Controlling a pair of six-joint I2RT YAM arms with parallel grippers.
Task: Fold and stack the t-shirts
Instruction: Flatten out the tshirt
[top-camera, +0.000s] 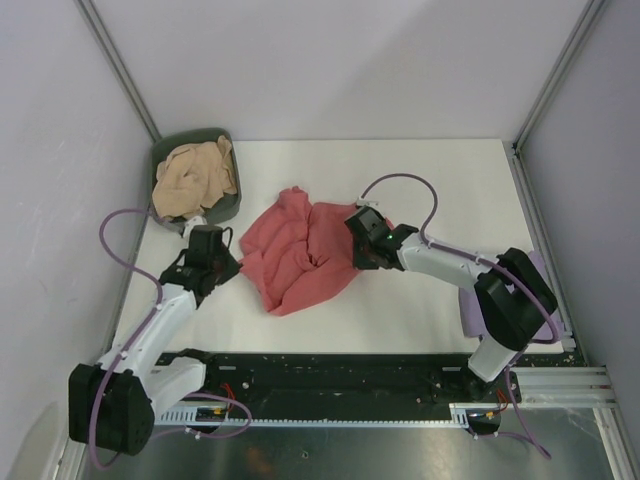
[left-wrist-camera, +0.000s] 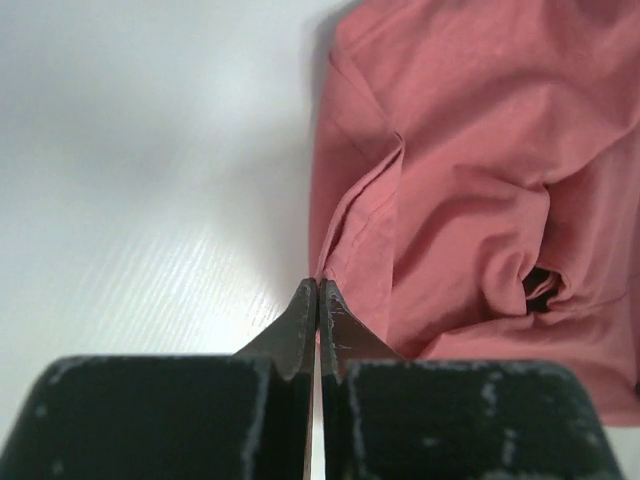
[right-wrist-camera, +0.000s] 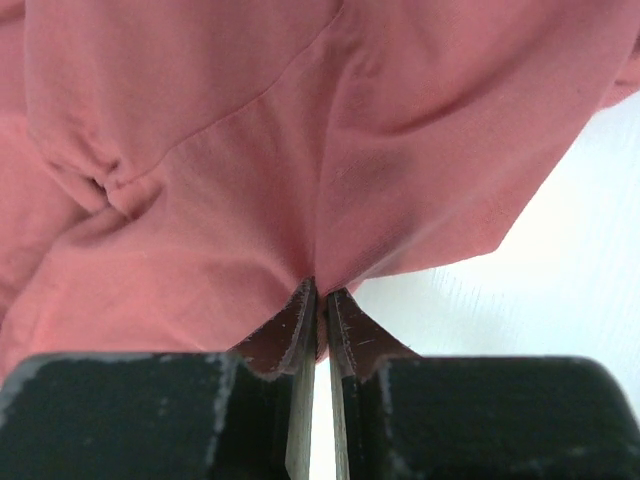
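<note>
The left end effector (left-wrist-camera: 318, 292) is clenched on the hem of the red t-shirt (top-camera: 300, 258), and the right end effector (right-wrist-camera: 318, 295) pinches its other side. The shirt lies crumpled between them on the worktop (top-camera: 400, 310).

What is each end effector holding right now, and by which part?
Both hold the salmon-red t-shirt. The left end effector pinches a fold at the shirt's left edge; the right end effector pinches bunched cloth on its right side.
</note>
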